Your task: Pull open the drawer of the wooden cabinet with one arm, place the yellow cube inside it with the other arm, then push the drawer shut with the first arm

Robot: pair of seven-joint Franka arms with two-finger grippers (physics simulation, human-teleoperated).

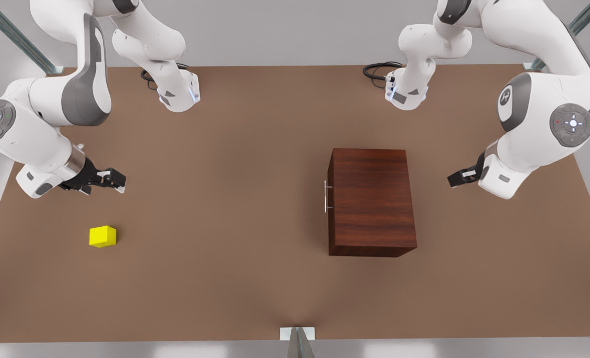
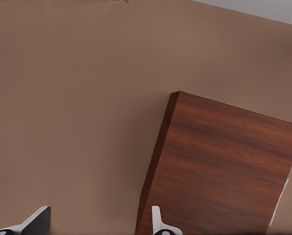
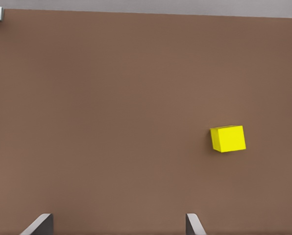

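Drawer [image 1: 328, 197] shut flush in the wooden cabinet [image 1: 371, 201], right of table [image 1: 225, 278] centre, silver handle [image 1: 326, 197] facing left. Yellow cube [image 1: 103, 236] resting far left, well apart. Right gripper [image 1: 118, 180] hovering beyond the cube, fingers spread, empty. Left gripper [image 1: 455, 178] hanging right of the cabinet, fingers parted, empty.

Dark reddish-brown wooden cabinet [image 1: 372, 201], drawer [image 1: 330, 199] shut, silver handle [image 1: 326, 197] facing the small yellow cube [image 1: 103, 236] lying well apart.
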